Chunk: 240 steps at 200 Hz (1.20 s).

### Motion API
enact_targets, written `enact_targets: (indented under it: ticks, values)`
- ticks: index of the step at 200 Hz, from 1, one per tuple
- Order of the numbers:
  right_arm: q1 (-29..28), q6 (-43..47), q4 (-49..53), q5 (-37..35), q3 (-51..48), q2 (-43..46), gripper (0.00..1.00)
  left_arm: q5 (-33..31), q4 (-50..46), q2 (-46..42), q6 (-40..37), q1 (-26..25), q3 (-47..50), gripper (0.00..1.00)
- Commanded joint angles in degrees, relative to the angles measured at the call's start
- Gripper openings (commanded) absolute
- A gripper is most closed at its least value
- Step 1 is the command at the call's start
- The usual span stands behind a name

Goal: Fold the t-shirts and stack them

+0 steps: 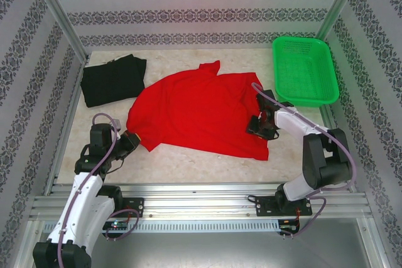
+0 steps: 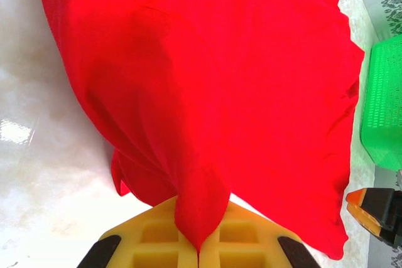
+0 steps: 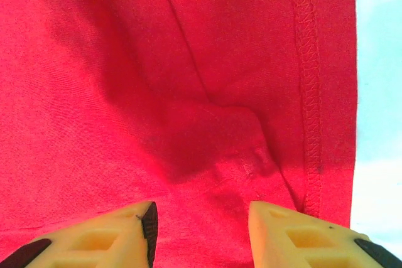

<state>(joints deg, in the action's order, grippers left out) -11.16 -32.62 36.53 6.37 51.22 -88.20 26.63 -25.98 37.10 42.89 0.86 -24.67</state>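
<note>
The red t-shirt (image 1: 201,114) lies spread across the middle of the table, plain side up. My left gripper (image 1: 129,139) is shut on its near-left corner; in the left wrist view a pinch of red cloth (image 2: 201,208) is clamped between the yellow fingers (image 2: 157,236). My right gripper (image 1: 260,123) hovers over the shirt's right part, open, with nothing between its fingers (image 3: 125,230); below it lies red cloth (image 3: 188,92) with a stitched hem (image 3: 309,92). The black t-shirt (image 1: 113,80) lies folded at the back left.
A green mesh basket (image 1: 304,70) stands at the back right, seen also as a green basket (image 2: 383,101) in the left wrist view. Patterned walls and metal posts enclose the table. Bare tabletop (image 1: 188,164) runs along the near edge.
</note>
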Motion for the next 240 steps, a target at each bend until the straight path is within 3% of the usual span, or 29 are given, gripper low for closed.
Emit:
enact_targets:
  ticks: [1,65,113,177,240]
  values:
    - [-0.8,1.4,0.7,-2.1,2.0,-2.1,0.42,0.8,-2.2,-1.2,-1.4,0.3,-1.7,0.0]
    - [-2.7,1.5,0.1,-2.4,2.5,-6.1,0.35,0.3,-3.5,-2.8,-1.2,0.3,-1.2,0.0]
    - [-2.7,1.6,0.6,-4.8,2.8,-4.5,0.0,-0.1,-3.7,-3.0,-1.2,0.3,-1.2,0.0]
    - [-2.7,1.4,3.1,-6.5,5.1,2.0,0.0,-0.2,-3.0,-2.0,-1.2,0.3,-2.5,0.0]
    - [-2.4,3.8,9.9,-7.4,12.9,10.9,0.0,-0.5,1.5,3.3,-0.4,0.3,-12.8,0.0]
